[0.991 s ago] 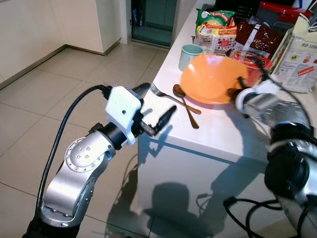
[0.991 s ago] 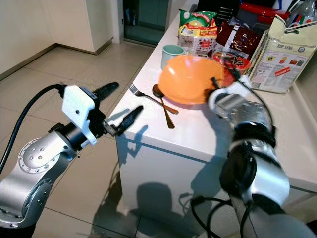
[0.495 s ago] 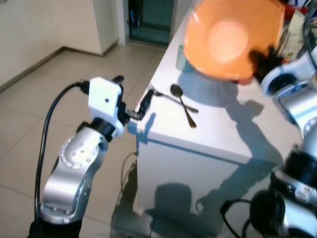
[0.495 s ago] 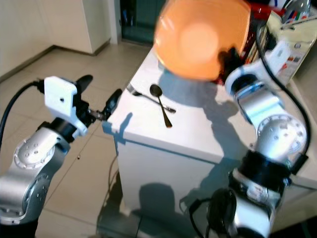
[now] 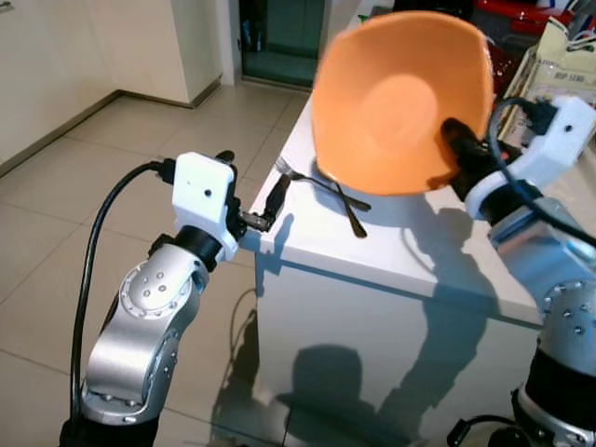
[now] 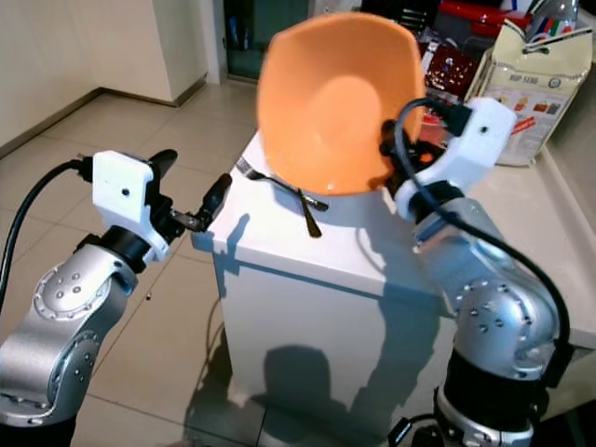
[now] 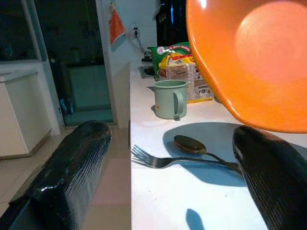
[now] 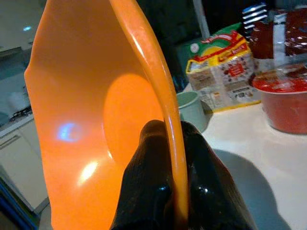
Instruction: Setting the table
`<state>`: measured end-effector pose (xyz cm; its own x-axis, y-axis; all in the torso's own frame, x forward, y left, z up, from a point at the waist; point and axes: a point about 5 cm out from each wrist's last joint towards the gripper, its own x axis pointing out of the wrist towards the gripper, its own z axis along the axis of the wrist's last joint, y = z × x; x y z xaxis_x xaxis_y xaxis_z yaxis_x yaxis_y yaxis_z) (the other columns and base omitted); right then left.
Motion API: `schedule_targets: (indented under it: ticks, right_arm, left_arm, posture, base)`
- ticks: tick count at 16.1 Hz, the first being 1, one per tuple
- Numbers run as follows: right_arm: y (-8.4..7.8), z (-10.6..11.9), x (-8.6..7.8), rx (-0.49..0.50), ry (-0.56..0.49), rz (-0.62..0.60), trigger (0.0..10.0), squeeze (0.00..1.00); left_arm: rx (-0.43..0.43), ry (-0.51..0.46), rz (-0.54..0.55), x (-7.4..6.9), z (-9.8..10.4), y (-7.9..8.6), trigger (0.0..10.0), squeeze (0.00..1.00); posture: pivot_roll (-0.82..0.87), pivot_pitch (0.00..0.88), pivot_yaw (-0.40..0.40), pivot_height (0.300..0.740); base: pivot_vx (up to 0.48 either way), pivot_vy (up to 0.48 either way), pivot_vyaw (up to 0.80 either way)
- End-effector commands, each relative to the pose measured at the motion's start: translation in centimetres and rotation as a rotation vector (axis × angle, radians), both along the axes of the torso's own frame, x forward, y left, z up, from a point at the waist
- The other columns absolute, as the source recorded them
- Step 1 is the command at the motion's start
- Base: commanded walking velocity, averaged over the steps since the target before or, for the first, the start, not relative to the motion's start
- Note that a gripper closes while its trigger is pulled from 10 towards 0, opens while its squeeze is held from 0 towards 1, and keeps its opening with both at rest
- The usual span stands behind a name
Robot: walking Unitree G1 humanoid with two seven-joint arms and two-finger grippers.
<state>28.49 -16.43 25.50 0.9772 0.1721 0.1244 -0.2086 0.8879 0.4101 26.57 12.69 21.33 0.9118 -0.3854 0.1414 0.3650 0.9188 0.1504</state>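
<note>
The right gripper (image 8: 168, 191) pinches the rim of the orange bowl (image 5: 400, 102) — one black finger inside the bowl, one outside, closed tight on the thin edge. The bowl is lifted clear of the white counter (image 5: 438, 251) and tipped on its side, its hollow turned toward the camera, hanging above the counter's near-left part. Its shadow falls on the counter top below.

Under the bowl lie a fork (image 7: 163, 160) and a spoon (image 7: 192, 144) on the counter, near its left edge, crossing each other at the handles. Farther back stands a pale green mug (image 7: 169, 98), and behind it a packet of noodles (image 7: 184, 67). On the far right of the counter sit a red bowl (image 8: 283, 103) and a paper bag with printed labels (image 6: 526, 88).

The left gripper (image 5: 253, 200) hovers just off the counter's near-left corner, fingers spread apart and holding nothing — aimed along the counter toward the fork.
</note>
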Motion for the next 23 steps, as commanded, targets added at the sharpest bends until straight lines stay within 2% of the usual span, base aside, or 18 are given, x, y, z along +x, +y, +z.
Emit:
schedule_targets:
  ticks: [1, 4, 8, 13, 16, 18, 20, 21, 23]
  right_arm:
    - [0.0, 1.0, -0.5, -0.003, -0.070, -0.006, 10.0, 0.00]
    - [0.1, 1.0, -0.7, -0.010, -0.091, -0.003, 10.0, 0.00]
    - [0.5, 0.4, -0.7, -0.003, -0.087, 0.003, 10.0, 0.00]
    - [1.4, 0.3, -1.0, -0.053, -0.104, 0.049, 10.0, 0.00]
    - [1.4, -0.1, -0.8, -0.051, -0.104, 0.043, 10.0, 0.00]
    - [1.5, -0.5, -1.0, -0.071, -0.091, 0.033, 10.0, 0.00]
    - [1.3, -1.2, -1.3, -0.121, -0.070, 0.026, 10.0, 0.00]
    - [1.1, -1.6, -1.5, -0.159, -0.060, 0.026, 10.0, 0.00]
    - [0.7, -2.4, -1.6, -0.175, -0.040, 0.024, 10.0, 0.00]
  left_arm:
    - [0.011, -0.009, 0.006, 0.0, 0.3, 0.0, 10.0, 0.00]
    - [0.005, -0.005, 0.003, 0.0, 0.3, -0.2, 10.0, 0.00]
    - [0.022, -0.009, -0.006, 0.0, 0.5, -0.1, 10.0, 0.00]
    - [0.031, -0.015, -0.007, 0.0, 0.6, 0.0, 10.0, 0.00]
    - [0.039, -0.014, -0.008, -0.2, 0.6, 0.1, 10.0, 0.00]
    - [0.008, -0.007, 0.019, 0.2, 0.4, 0.7, 10.0, 0.00]
    - [-0.031, 0.043, 0.056, 0.9, -0.3, 0.9, 10.0, 0.00]
    - [-0.046, 0.059, 0.082, 1.0, -0.7, 1.0, 10.0, 0.00]
    - [-0.075, 0.091, 0.129, 0.8, -1.5, 1.2, 10.0, 0.00]
  posture:
    - [0.07, 0.000, -0.037, 0.740]
    - [0.06, 0.000, -0.037, 0.740]
    - [0.08, 0.000, -0.036, 0.740]
    - [0.07, 0.000, -0.038, 0.740]
    - [0.09, 0.000, -0.039, 0.740]
    - [0.06, 0.000, -0.020, 0.740]
    - [0.05, 0.000, -0.017, 0.740]
    - [0.05, 0.000, -0.013, 0.740]
    - [0.06, 0.000, -0.015, 0.740]
  base:
    - [0.000, 0.000, 0.00]
    - [0.000, 0.000, 0.00]
    - [-0.264, 0.000, 0.00]
    - [-0.302, 0.000, 0.00]
    - [-0.293, 0.000, 0.00]
    - [0.000, 0.000, 0.00]
    - [0.000, 0.000, 0.00]
    - [0.000, 0.000, -0.65]
    - [0.000, 0.000, -0.80]
